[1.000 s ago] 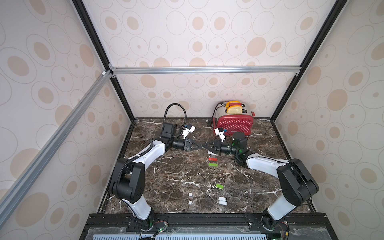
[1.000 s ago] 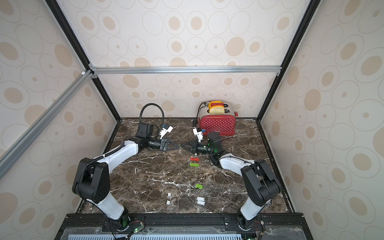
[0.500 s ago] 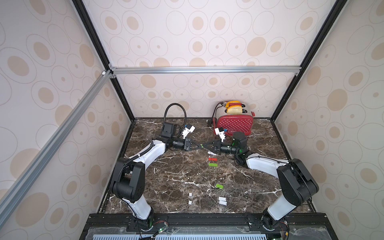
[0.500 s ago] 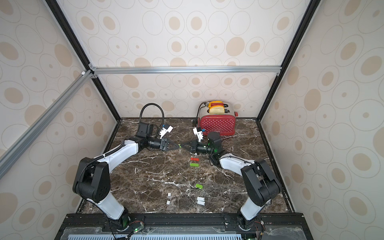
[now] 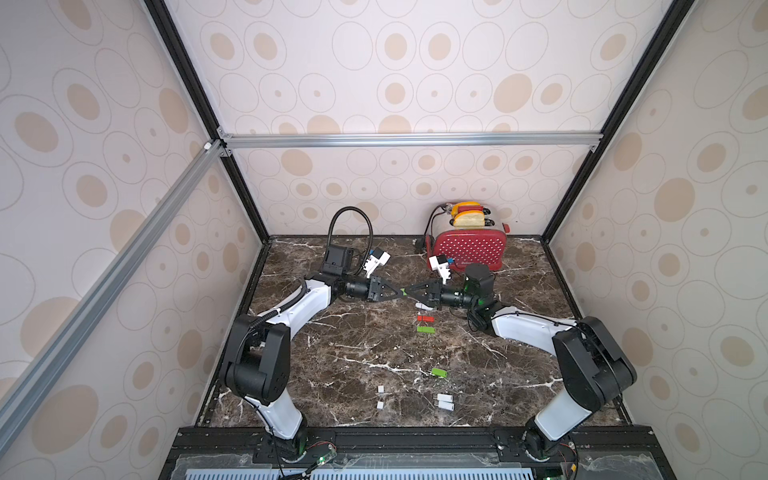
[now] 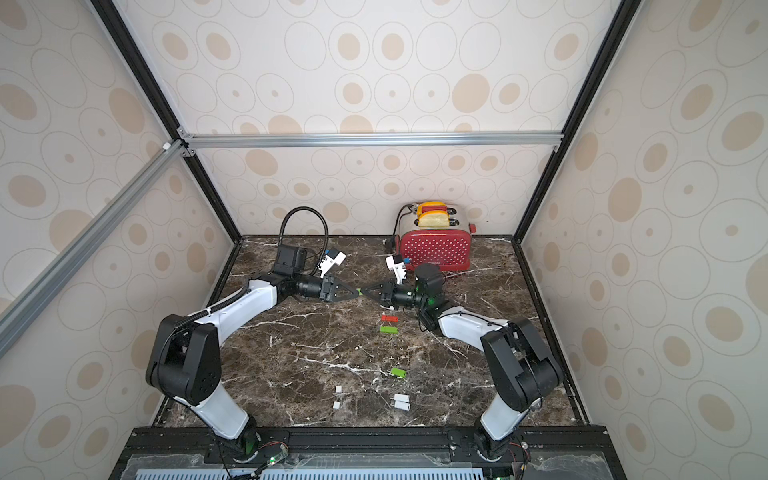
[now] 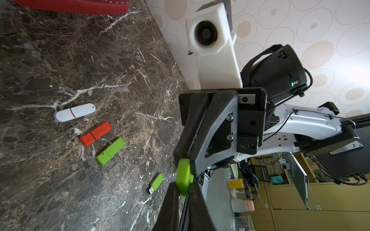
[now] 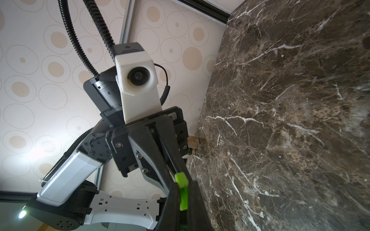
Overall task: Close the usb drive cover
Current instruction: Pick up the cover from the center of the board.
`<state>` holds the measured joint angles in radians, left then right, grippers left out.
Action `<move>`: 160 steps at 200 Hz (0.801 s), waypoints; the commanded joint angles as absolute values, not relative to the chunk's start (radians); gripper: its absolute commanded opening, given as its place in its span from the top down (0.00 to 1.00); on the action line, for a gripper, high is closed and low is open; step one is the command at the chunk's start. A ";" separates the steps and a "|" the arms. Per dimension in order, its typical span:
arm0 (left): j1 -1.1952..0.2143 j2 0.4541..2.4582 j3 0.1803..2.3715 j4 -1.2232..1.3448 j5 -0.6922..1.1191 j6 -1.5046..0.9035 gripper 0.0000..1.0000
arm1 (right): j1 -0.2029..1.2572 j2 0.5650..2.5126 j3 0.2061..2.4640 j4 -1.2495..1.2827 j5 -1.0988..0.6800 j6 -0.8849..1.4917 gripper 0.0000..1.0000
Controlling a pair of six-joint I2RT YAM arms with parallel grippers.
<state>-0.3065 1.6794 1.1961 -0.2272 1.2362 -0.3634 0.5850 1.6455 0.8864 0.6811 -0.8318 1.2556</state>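
A small green usb drive point(image 5: 402, 289) hangs in the air over the middle of the marble table, held end to end between both grippers. My left gripper point(image 7: 183, 190) is shut on one end of the green drive point(image 7: 183, 176). My right gripper point(image 8: 183, 200) is shut on the other end of the drive point(image 8: 181, 188). In both top views the two gripper tips meet nose to nose, left gripper point(image 6: 355, 291) against right gripper point(image 6: 366, 290). The fingers hide the seam, so I cannot tell cover from body.
On the table below lie a white capped drive point(image 7: 75, 112), a red one point(image 7: 95, 133), a green one point(image 7: 110, 151) and an uncapped green drive point(image 7: 156, 183). Near the front lie white drives point(image 5: 444, 402) and small white caps point(image 5: 380, 389). A red toaster point(image 5: 469, 249) stands at the back.
The left gripper's jaws have closed onto the green drive. Both arms have stayed almost where they were.
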 commanded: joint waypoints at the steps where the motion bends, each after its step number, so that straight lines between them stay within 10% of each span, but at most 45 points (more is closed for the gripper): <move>1: -0.321 1.682 1.244 -0.209 1.279 -0.350 0.92 | 0.611 1.665 0.907 0.677 -0.836 1.250 0.92; 106: -0.315 1.632 1.166 -0.256 1.277 -0.290 0.93 | 0.535 1.536 0.864 0.536 -0.856 1.121 0.58; 160: -0.291 1.573 1.104 -0.334 1.273 -0.239 0.95 | 0.509 1.334 0.967 -0.309 -0.692 0.431 0.39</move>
<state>-0.3019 1.6035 1.1038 -0.2550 1.2552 -0.3172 0.5034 1.3949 0.9062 0.1482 -0.8043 0.8288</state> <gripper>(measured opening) 0.080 0.573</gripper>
